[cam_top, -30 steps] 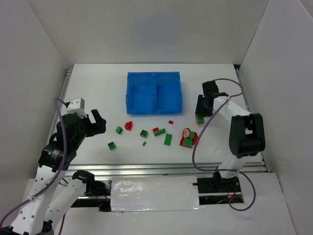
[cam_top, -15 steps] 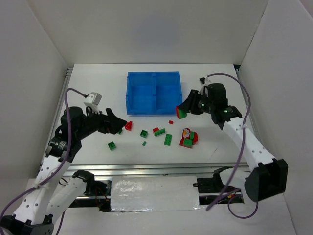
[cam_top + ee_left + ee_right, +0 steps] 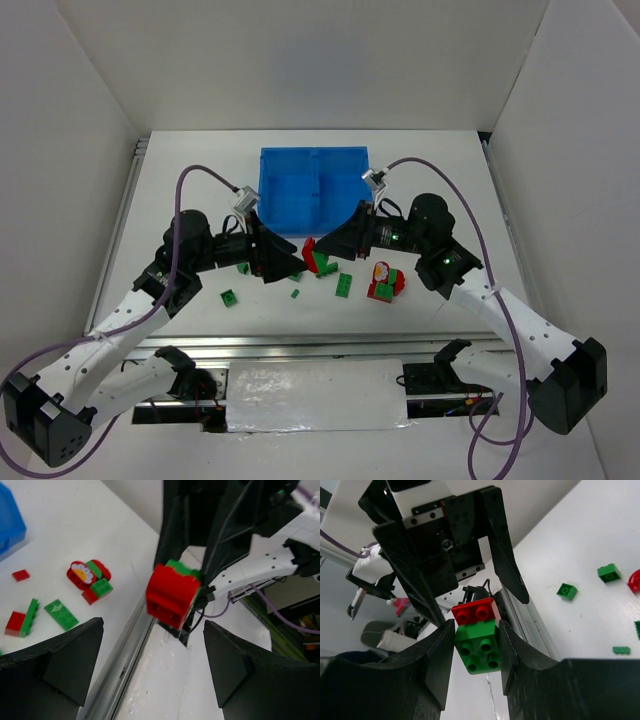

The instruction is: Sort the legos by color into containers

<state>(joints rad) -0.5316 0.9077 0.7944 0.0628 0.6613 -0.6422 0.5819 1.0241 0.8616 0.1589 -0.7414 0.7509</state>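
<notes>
The right gripper [image 3: 476, 642] is clamping a red-on-green brick pair [image 3: 479, 647] by its green half, aloft just in front of the blue tray [image 3: 300, 222]; the left gripper [image 3: 152, 627] is facing it, jaws spread wide and holding nothing; it should be closing squarely on the red half alone, then peeling away; loose legos [image 3: 343, 284] are lying scattered across the white table [image 3: 190, 180], which white walls [image 3: 90, 120] are boxing in.
</notes>
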